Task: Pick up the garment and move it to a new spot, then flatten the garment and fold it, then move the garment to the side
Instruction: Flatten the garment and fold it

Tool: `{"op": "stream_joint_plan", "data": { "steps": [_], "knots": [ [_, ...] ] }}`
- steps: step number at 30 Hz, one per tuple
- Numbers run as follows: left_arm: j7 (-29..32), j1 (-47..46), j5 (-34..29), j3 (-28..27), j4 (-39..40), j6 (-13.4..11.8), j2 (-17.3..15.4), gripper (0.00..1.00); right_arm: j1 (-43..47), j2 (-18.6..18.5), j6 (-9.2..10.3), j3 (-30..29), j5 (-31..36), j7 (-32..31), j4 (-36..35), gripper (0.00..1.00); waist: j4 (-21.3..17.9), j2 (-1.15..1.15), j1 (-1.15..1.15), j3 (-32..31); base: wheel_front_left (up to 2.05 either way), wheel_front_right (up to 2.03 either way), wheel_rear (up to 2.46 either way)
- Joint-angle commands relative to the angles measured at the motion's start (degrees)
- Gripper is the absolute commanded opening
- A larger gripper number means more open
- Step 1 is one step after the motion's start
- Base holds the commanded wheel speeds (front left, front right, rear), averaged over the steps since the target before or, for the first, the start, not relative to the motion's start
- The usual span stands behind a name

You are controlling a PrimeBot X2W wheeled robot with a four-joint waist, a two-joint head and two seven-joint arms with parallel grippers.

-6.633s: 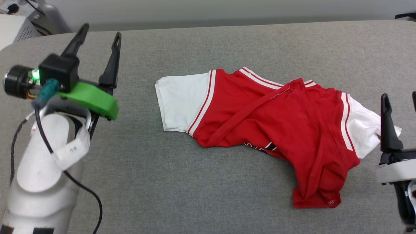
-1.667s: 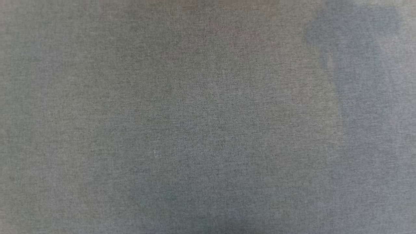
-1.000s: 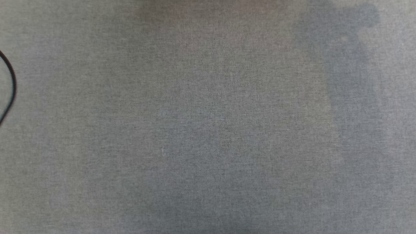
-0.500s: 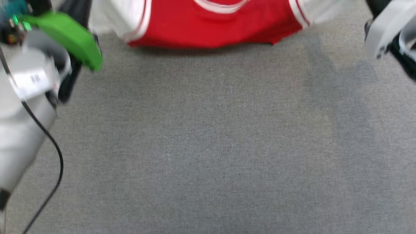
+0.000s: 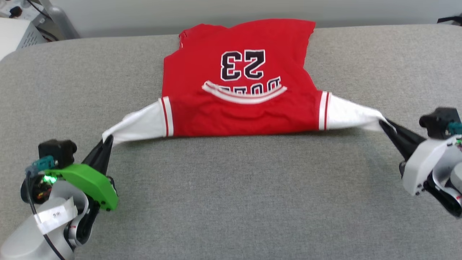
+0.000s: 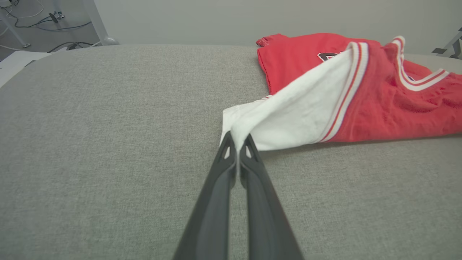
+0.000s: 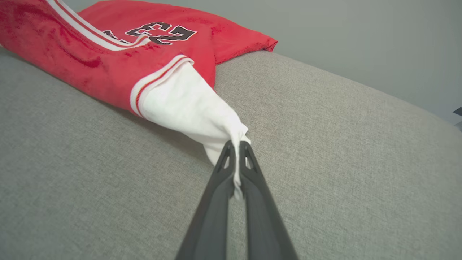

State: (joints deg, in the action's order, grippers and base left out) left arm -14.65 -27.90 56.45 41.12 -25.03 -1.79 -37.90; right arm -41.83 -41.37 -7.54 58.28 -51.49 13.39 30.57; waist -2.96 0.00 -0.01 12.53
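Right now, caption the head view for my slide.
Left fingers and right fingers pinch white sleeves of red jersey T-shirt.

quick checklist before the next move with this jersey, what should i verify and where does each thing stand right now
1. Left pincer shut on the left white sleeve: ok.
2. Right pincer shut on the right white sleeve: ok.
3. Both layers of each sleeve caught in the grip: cannot tell.
4. Garment lying flat: not ok, the sleeves are raised off the surface and the red body is rumpled.
5. Far hem fully on the gray surface: not ok, it appears to reach over the far edge.
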Motion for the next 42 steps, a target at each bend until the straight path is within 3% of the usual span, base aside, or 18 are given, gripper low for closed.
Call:
{"op": "stream_joint_plan", "data": {
  "steps": [1, 15, 27, 31, 32, 42],
  "knots": [
    [-0.34, 2.58, -0.44, -1.17, 0.49, -0.31, 0.25, 0.0, 2.92, -0.79, 0.05, -1.02, -0.22, 0.34, -0.77, 0.0, -0.2, 0.0, 0.01, -2.06, 0.0, 0.0, 0.0],
    [-0.34, 20.45, -2.88, -8.88, 1.12, -1.62, 1.83, 0.0, 28.43, -1.37, 0.05, -16.38, 4.07, -2.14, -6.17, 0.0, -0.19, 0.0, 0.01, -5.4, 0.0, 0.0, 0.0],
    [-0.35, 28.45, -4.11, -11.52, 1.35, -1.68, 4.05, 0.0, 46.19, -0.01, 0.05, -30.56, 13.08, -11.11, -13.6, 0.0, 1.05, 0.0, 0.01, -6.21, 0.0, 0.0, 0.0],
    [-0.35, 28.63, -5.1, -12.44, 1.48, -1.6, 4.77, 0.0, 48.9, 2.49, 0.05, -35.19, 15.91, -14.51, -15.29, 0.01, 1.37, 0.0, 0.01, -6.28, 0.0, 0.0, 0.0],
    [-0.35, 28.38, -6.33, -13.16, 2.18, -1.6, 5.12, 0.0, 49.62, 4.34, 0.05, -39.03, 17.35, -15.62, -18.05, 1.0, 1.41, 0.0, 0.01, -6.22, 0.0, 0.0, 0.0],
    [-0.35, 28.36, -10.89, -15.73, 7.37, -2.79, 6.4, 0.0, 47.62, 5.37, 0.05, -52.99, 21.19, -17.31, -31.02, 1.0, 2.15, 0.0, 0.01, -4.61, 0.0, 0.0, 0.0]
  ]
}}
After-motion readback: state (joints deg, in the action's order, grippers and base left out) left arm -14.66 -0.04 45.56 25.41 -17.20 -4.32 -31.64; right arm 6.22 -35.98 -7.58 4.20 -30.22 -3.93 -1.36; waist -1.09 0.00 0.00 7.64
